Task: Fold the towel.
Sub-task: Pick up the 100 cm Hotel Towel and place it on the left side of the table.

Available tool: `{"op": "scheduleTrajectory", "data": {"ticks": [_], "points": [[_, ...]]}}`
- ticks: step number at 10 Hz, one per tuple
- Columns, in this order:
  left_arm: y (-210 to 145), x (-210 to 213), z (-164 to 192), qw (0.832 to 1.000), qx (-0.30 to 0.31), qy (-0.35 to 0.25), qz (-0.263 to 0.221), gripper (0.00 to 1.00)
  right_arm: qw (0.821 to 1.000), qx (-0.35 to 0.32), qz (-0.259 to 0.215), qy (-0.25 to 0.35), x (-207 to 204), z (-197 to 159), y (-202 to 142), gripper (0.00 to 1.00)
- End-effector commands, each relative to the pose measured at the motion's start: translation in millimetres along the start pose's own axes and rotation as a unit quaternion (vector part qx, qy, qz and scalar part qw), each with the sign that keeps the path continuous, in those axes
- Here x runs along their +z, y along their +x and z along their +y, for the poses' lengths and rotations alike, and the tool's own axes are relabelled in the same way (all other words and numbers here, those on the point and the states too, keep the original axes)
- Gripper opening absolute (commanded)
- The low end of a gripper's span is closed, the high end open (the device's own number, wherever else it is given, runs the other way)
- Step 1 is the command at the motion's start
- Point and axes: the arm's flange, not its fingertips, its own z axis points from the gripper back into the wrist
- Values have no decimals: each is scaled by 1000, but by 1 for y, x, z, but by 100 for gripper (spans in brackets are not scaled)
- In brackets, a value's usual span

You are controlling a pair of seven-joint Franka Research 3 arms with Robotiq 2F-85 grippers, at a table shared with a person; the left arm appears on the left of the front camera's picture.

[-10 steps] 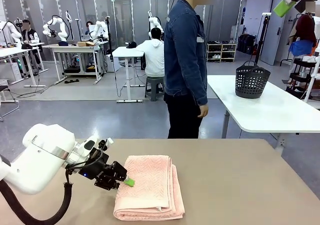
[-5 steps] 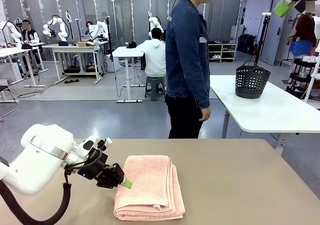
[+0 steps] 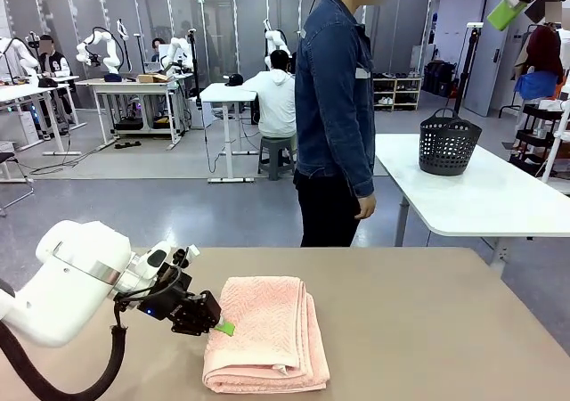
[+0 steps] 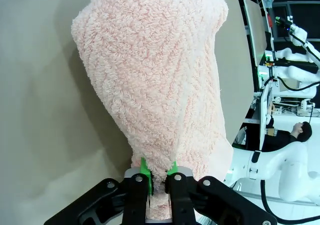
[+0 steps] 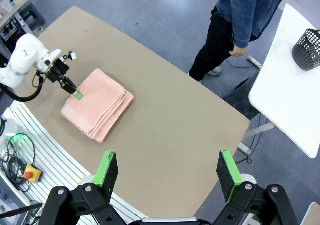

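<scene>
Pale pink towel folded into a thick stack, lying flat on the brown worktop toward its near left part, long side running away from the camera in the front view. Left tool low at the towel's left edge, arm coming in from the left, green pads pinched nearly together on a small bunch of terry cloth at that edge; in the left wrist view, cloth squeezed between the two pads and spreading out beyond them in herringbone folds, the rest of the stack resting on the worktop. Right tool high above the worktop, looking down on it, fingers spread wide apart with green pads facing each other and nothing between them; well apart from the towel. From that high view, towel near the worktop's left end, left arm beside it with its green tip touching the towel's edge. Person in a denim jacket and dark trousers standing at the far side of the worktop, side-on, arms hanging down, hand well apart from the towel. Dark grey basket on a separate white table farther back on the right.
</scene>
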Motion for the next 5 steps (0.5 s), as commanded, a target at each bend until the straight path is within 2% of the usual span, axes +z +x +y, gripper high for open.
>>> {"op": "scheduleTrajectory", "data": {"ticks": [1,4,5], "points": [[1,-1,1,1000,0,-1,0,0,1000,4,5,0,1,-2,0,100],[1,-1,1,1000,0,-1,0,0,1000,4,5,0,1,-2,0,100],[0,0,0,1000,0,0,0,13,1000,4,5,0,1,-2,0,100]]}}
